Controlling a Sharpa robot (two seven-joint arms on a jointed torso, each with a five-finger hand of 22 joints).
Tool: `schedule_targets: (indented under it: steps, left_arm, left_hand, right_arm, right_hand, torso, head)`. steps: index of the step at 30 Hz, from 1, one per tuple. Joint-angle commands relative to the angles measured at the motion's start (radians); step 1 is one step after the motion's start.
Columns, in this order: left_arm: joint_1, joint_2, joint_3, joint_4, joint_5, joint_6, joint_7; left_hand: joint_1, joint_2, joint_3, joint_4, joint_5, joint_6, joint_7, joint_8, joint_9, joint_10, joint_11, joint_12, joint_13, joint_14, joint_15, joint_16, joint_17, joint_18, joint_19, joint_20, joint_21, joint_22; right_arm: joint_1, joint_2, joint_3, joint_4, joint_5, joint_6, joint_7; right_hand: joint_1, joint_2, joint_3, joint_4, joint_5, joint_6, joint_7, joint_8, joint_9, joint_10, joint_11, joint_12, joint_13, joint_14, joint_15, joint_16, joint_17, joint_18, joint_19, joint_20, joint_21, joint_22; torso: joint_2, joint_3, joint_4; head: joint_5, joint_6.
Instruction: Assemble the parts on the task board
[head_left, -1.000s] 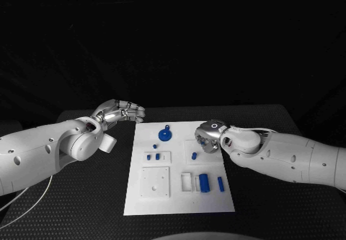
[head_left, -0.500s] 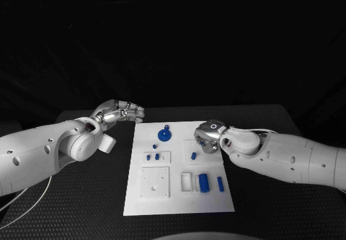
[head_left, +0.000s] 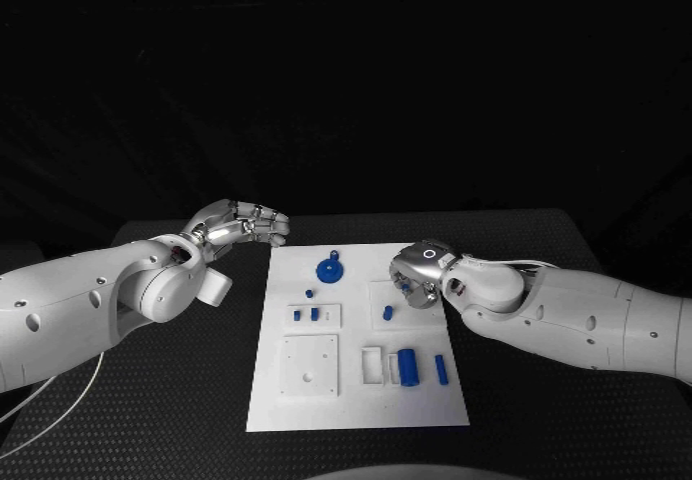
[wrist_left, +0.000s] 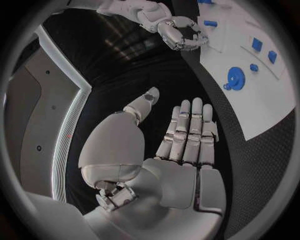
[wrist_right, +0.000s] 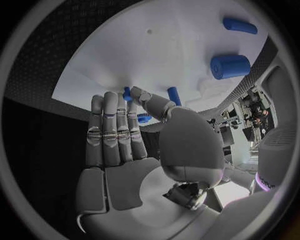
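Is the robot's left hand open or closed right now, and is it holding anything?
Open and empty. The left hand shows a bare palm with fingers stretched out straight and nothing between them; it hangs off the task board, beside its far left corner.

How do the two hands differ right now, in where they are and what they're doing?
The left hand is off the task board, over the black table beyond its far left corner; the right hand is above the board's right side. The left hand's fingers are straight and away from every part; the right hand's fingertips hold a small blue peg. The left hand holds nothing.
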Motion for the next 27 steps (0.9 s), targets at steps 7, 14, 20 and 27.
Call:
schedule_targets:
  steps: [7,14,20,27]
  left_arm:
    - [0.000,0.002,0.000,-0.001,0.007,0.014,0.007]
    - [0.000,0.003,0.000,-0.005,0.009,0.014,0.007]
    - [0.000,0.003,0.000,-0.010,0.013,0.014,0.008]
    - [0.000,0.011,0.000,-0.021,0.016,0.011,0.010]
  left_hand:
    - [0.007,0.006,-0.002,0.005,0.003,-0.001,0.003,0.003,-0.002,0.006,0.004,0.001,-0.002,0.007,0.000,0.002,0.002,0.015,0.003,0.000,-0.006,0.001]
    - [0.007,0.006,-0.002,0.005,0.003,-0.002,0.003,0.003,-0.002,0.006,0.004,0.000,-0.002,0.006,0.000,0.002,0.002,0.015,0.004,0.000,-0.007,0.002]
    - [0.007,0.006,-0.002,0.005,0.003,-0.002,0.003,0.003,-0.002,0.006,0.004,0.000,-0.003,0.006,0.000,0.002,0.002,0.015,0.004,0.000,-0.007,0.002]
    - [0.008,0.006,-0.002,0.004,0.003,-0.002,0.003,0.003,-0.003,0.006,0.004,0.000,-0.003,0.006,0.000,0.002,0.003,0.015,0.004,0.000,-0.008,0.002]
  right_arm:
    - [0.018,-0.013,0.002,0.024,0.024,0.004,0.021]
    - [0.028,-0.031,0.005,0.044,0.066,0.014,0.036]
    - [0.028,-0.054,0.023,0.095,0.121,-0.022,0.063]
    - [0.038,-0.054,0.033,0.145,0.161,-0.080,0.085]
  right_hand:
    - [0.007,-0.005,0.008,0.000,0.003,0.007,-0.001,0.006,0.002,0.010,-0.004,0.002,0.047,0.003,-0.005,0.007,0.004,0.014,0.008,0.002,0.005,0.022]
    - [0.006,-0.004,0.008,0.001,0.003,0.006,-0.001,0.005,0.003,0.010,-0.004,0.002,0.048,0.003,-0.005,0.007,0.005,0.014,0.008,0.001,0.006,0.022]
    - [0.005,-0.003,0.008,0.001,0.004,0.005,0.000,0.005,0.004,0.008,-0.004,0.001,0.050,0.002,-0.005,0.006,0.007,0.014,0.007,0.001,0.006,0.021]
    - [0.004,-0.002,0.008,0.001,0.004,0.005,0.000,0.004,0.005,0.007,-0.003,0.000,0.051,0.001,-0.005,0.005,0.008,0.014,0.007,0.001,0.006,0.021]
  torso:
    - [0.000,-0.0008,0.0000]
    - [0.000,-0.0001,0.0002]
    - [0.000,0.0001,-0.0008]
    - [-0.002,-0.0012,-0.0014]
  head:
    - [0.000,0.001]
    - [0.001,0.000]
    - [0.012,-0.001]
    - [0.043,0.003]
